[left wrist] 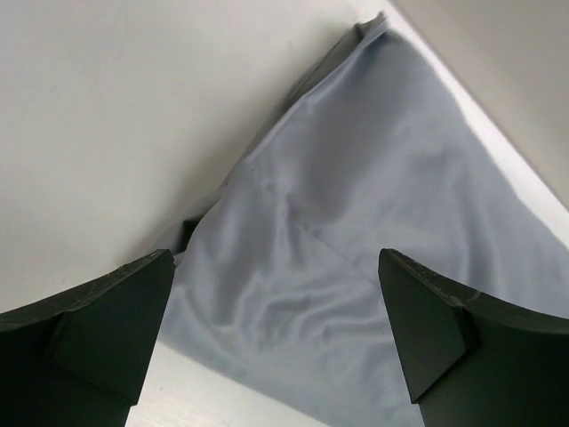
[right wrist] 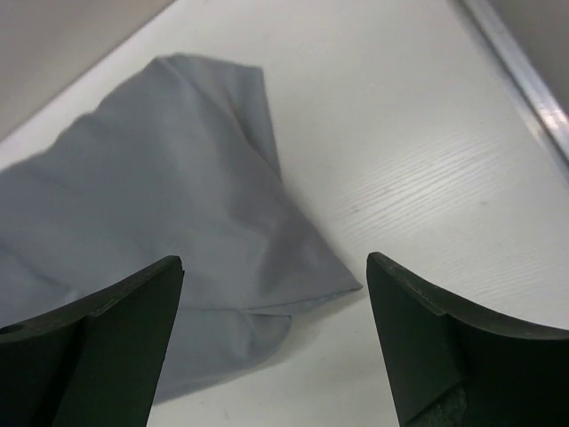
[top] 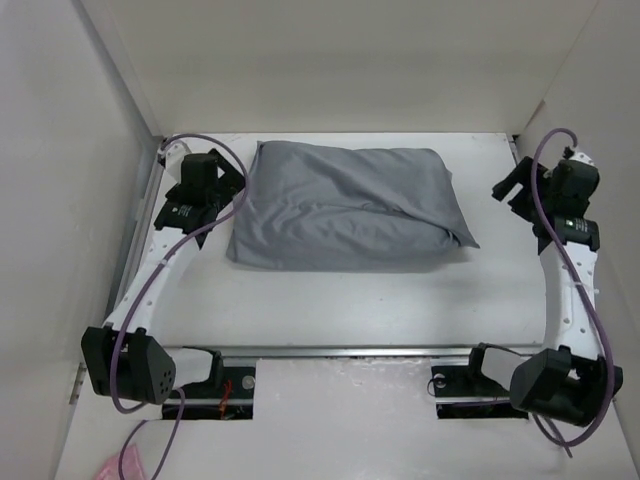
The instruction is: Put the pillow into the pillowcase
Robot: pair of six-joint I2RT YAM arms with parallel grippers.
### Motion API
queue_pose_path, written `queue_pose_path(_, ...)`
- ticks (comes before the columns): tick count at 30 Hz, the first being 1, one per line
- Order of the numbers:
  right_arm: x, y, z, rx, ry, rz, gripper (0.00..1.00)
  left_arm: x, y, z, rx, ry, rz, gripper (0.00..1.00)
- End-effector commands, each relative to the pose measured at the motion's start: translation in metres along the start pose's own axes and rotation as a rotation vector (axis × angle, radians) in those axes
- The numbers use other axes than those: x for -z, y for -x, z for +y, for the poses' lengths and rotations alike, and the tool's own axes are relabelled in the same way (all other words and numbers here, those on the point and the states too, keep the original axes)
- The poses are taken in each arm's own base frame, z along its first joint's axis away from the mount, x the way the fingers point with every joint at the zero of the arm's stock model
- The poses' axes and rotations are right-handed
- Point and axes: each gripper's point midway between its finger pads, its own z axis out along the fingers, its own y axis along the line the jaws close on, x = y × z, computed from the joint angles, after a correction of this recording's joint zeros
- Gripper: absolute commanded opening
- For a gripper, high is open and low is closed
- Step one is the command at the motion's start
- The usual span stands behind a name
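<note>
Finding: the plain grey wrinkled fabric pillowcase (top: 345, 205) lies on the white table (top: 350, 310), toward its far side, plump along its whole length. No cream foam pillow shows in any view. Judgement: it sits fully inside, so insertion appears done, with at most the loose right-hand corner flap left to tidy. The left gripper (top: 232, 178) hangs just beside the case's left edge, jaws wide and holding nothing. The right gripper (top: 512, 188) stands near the right corner, apart from the cloth, jaws likewise spread and empty.

The pillowcase (top: 345, 205) hides its contents; both wrist views crop it.
</note>
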Motion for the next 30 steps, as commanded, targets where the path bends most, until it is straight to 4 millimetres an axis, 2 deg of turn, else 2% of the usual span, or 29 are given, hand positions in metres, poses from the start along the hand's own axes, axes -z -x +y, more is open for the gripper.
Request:
queue_pose_path(1, -0.009, -0.02, 0.022, 0.11, 0.03, 0.057, 0.9, -0.001, 0.013, -0.021, -0.033, -0.103, -0.052, 1.0)
queue_pose_path(3, -0.02, -0.031, 0.038, 0.147, 0.071, 0.083, 0.94, -0.007, 0.004, -0.031, -0.052, -0.156, -0.018, 1.0)
queue_pose_path(4, -0.023, -0.041, 0.058, 0.174, 0.128, 0.104, 0.95, -0.016, -0.002, -0.033, -0.067, -0.171, -0.004, 1.0)
queue_pose_path(5, -0.031, -0.052, 0.062, 0.172, 0.141, 0.121, 0.98, -0.02, -0.009, -0.035, -0.079, -0.189, 0.011, 1.0)
queue_pose_path(8, -0.06, -0.09, 0.073, 0.165, 0.174, 0.24, 0.98, -0.037, -0.025, -0.041, -0.091, -0.23, 0.046, 1.0)
queue_pose_path(9, -0.077, -0.107, 0.073, 0.157, 0.171, 0.288, 0.98, -0.04, -0.03, -0.046, -0.093, -0.254, 0.065, 1.0)
queue_pose_path(10, -0.085, -0.119, 0.07, 0.146, 0.163, 0.322, 0.98, -0.053, -0.044, -0.041, -0.101, -0.239, 0.099, 1.0)
queue_pose_path(11, -0.089, -0.129, 0.073, 0.127, 0.185, 0.356, 0.98, -0.059, -0.047, -0.045, -0.1, -0.255, 0.103, 1.0)
queue_pose_path(12, -0.097, -0.138, 0.069, 0.115, 0.177, 0.368, 0.98, -0.067, -0.058, -0.04, -0.106, -0.247, 0.132, 1.0)
queue_pose_path(13, -0.104, -0.151, 0.063, 0.103, 0.162, 0.394, 0.98, -0.073, -0.073, -0.033, -0.114, -0.232, 0.174, 1.0)
queue_pose_path(14, -0.107, -0.156, 0.058, 0.093, 0.141, 0.397, 0.98, -0.086, -0.09, -0.025, -0.124, -0.206, 0.224, 1.0)
queue_pose_path(17, -0.117, -0.171, 0.035, 0.106, 0.036, 0.424, 0.98, -0.102, -0.125, 0.001, -0.117, -0.137, 0.317, 1.0)
queue_pose_path(19, -0.12, -0.17, 0.03, 0.12, 0.01, 0.42, 0.98, -0.112, -0.149, 0.024, -0.122, -0.084, 0.383, 1.0)
queue_pose_path(20, -0.12, -0.17, 0.03, 0.12, 0.01, 0.42, 0.98, -0.113, -0.154, 0.025, -0.123, -0.085, 0.4, 1.0)
queue_pose_path(21, -0.118, -0.167, 0.032, 0.12, 0.015, 0.411, 0.98, -0.116, -0.158, 0.035, -0.118, -0.061, 0.412, 1.0)
queue_pose_path(24, -0.11, -0.133, 0.045, 0.146, 0.039, 0.329, 0.98, -0.118, -0.147, 0.049, -0.126, 0.009, 0.4, 1.0)
queue_pose_path(25, -0.106, -0.116, 0.047, 0.149, 0.026, 0.275, 0.98, -0.11, -0.132, 0.048, -0.125, 0.014, 0.379, 1.0)
queue_pose_path(26, -0.1, -0.101, 0.05, 0.164, 0.027, 0.228, 0.98, -0.106, -0.115, 0.038, -0.13, -0.002, 0.34, 1.0)
queue_pose_path(27, -0.082, -0.071, 0.06, 0.169, 0.051, 0.139, 0.99, -0.102, -0.097, 0.036, -0.132, 0.019, 0.281, 1.0)
queue_pose_path(29, -0.061, -0.044, 0.071, 0.187, 0.082, 0.036, 0.99, -0.073, -0.048, 0.013, -0.111, -0.028, 0.158, 1.0)
queue_pose_path(30, -0.04, -0.02, 0.082, 0.178, 0.121, -0.045, 0.99, -0.062, -0.029, 0.008, -0.102, -0.031, 0.101, 1.0)
